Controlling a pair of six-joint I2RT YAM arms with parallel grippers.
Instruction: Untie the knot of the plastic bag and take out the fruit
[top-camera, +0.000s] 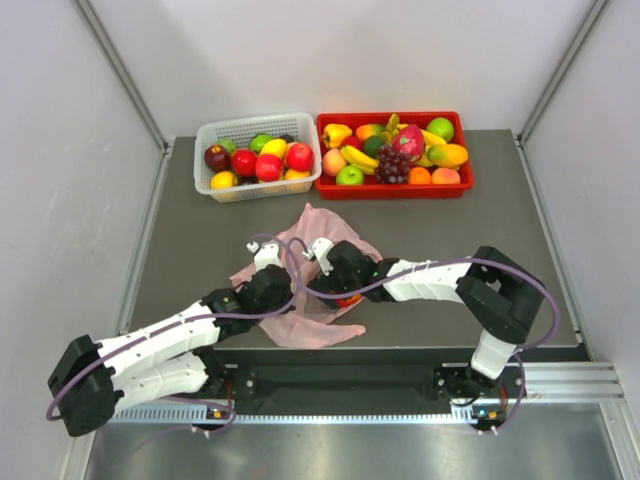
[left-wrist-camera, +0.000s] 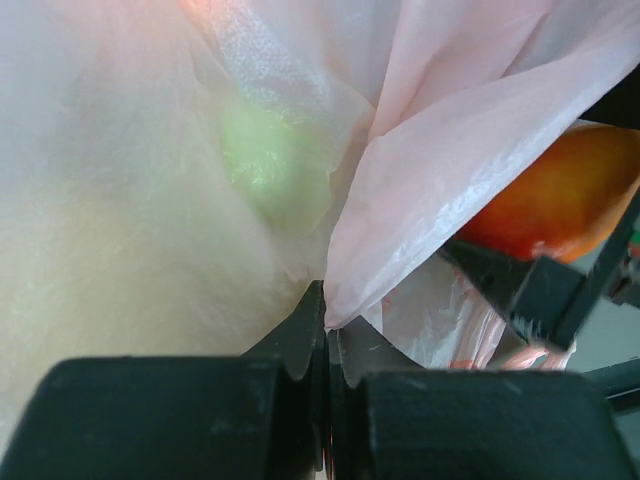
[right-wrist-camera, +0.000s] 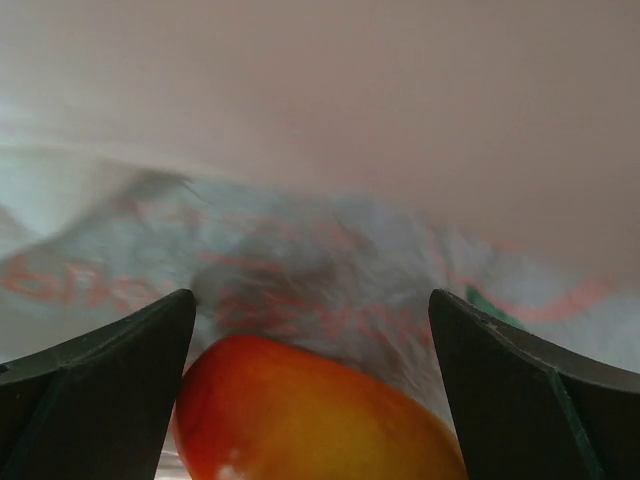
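my left gripper (left-wrist-camera: 325, 322) is clamped on the plastic bag (left-wrist-camera: 470, 160) edge, my right gripper (right-wrist-camera: 310, 335) is wide open and empty, with the red-orange fruit (right-wrist-camera: 310, 415) dead ahead between its fingers

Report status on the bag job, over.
Left pincer shut on the plastic bag. Right pincer open, orange-red fruit between its jaws. Bag film crowds the fruit.
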